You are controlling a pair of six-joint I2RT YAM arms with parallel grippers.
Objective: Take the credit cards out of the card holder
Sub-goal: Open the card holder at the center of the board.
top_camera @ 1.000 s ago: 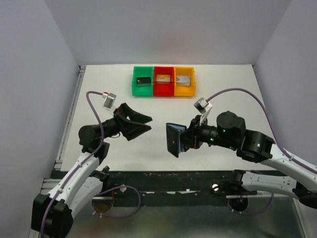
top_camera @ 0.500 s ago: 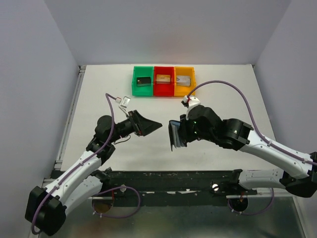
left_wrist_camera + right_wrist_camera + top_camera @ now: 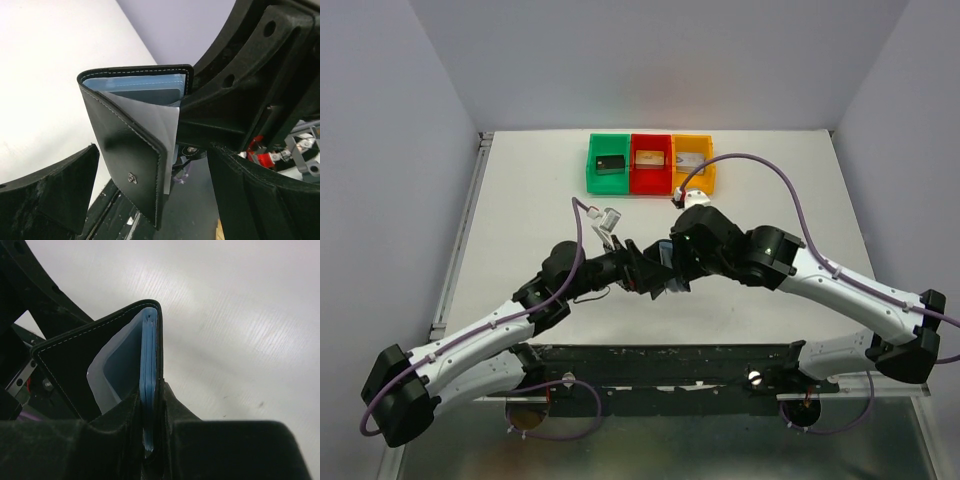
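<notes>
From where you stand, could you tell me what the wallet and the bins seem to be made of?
The wallet looks like black leather or imitation: smooth matte face, pale stitched edge, metal snap. The bins look like moulded plastic: bright, uniform green, red, yellow.

Left gripper and right gripper nose to nose above the table, card holder between them
</notes>
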